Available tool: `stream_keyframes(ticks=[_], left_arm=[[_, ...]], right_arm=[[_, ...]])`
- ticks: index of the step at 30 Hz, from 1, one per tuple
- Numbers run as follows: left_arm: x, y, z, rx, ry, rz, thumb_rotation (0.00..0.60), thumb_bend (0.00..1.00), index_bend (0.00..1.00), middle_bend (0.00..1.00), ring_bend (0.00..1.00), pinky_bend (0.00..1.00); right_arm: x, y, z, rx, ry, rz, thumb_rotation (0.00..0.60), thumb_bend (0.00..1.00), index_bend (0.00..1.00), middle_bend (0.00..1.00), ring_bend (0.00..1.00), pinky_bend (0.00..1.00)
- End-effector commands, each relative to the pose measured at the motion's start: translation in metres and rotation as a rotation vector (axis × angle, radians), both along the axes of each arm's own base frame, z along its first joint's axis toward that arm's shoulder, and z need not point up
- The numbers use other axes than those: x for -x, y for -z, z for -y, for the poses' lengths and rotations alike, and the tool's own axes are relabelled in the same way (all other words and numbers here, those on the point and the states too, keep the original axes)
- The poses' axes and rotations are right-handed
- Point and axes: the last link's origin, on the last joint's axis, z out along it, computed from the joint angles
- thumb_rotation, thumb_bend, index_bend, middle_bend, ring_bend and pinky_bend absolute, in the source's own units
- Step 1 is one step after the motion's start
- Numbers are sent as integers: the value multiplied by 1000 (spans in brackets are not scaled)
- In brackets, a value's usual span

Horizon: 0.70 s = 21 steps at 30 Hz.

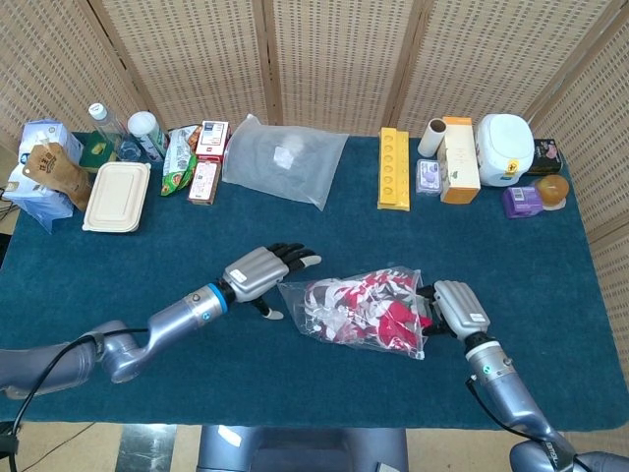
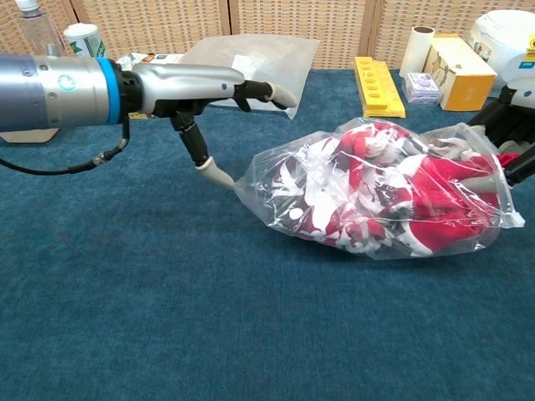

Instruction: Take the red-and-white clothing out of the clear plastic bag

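Lying on its side on the blue table cloth (image 1: 118, 256) near the front edge, the clear plastic bag (image 1: 366, 310) is being seen stuffed full with the red-and-white clothing (image 1: 378, 313), none of which is yet being pulled out. Bag and contents are being judged light, soft and floppy; the film looks thin, crinkly and slippery, so it is likely to be sliding or bunching unless pinned at one end. The right hand (image 1: 454, 311) is being held against the bag's right end, where the film flares, but whether it is actually gripping cannot be told, as its fingers are being hidden behind the plastic. The left hand (image 1: 257, 274) is being kept released, fingers spread, holding nothing, with its thumb tip touching or just beside the bag's left end. A hold is best being taken on a fold of cloth through the mouth, while the film is being pinched at the far end; which end is open cannot be told. Along the back, a lidded food box (image 1: 117, 196) and a second, flat plastic bag (image 1: 285, 159) are being left untouched.
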Motion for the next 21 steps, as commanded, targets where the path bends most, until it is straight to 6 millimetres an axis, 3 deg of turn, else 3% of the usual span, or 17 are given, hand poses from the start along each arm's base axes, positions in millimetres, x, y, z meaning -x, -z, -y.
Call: stream_keyframes(ticks=[1,7,9,21], left_arm=[[31,-15,3,-74,-1,-36,556,34,0,60,0,112],[50,-10,-2,-138,-7,-81,547,79,64,60,11,145],[52,2,-6,-149,-6,-109,549,110,103,61,14,149],[16,48,-13,-138,43,-115,546,197,233,60,14,149]], right_arm=[[2,0,-1,0,4,-4,600,379,774,759,868,820],[3,1,-2,-3,3,-6,600,380,774,759,869,821],[4,2,-2,-6,6,-4,600,380,774,759,869,822],[5,2,-4,-8,5,3,600,379,774,761,871,827]])
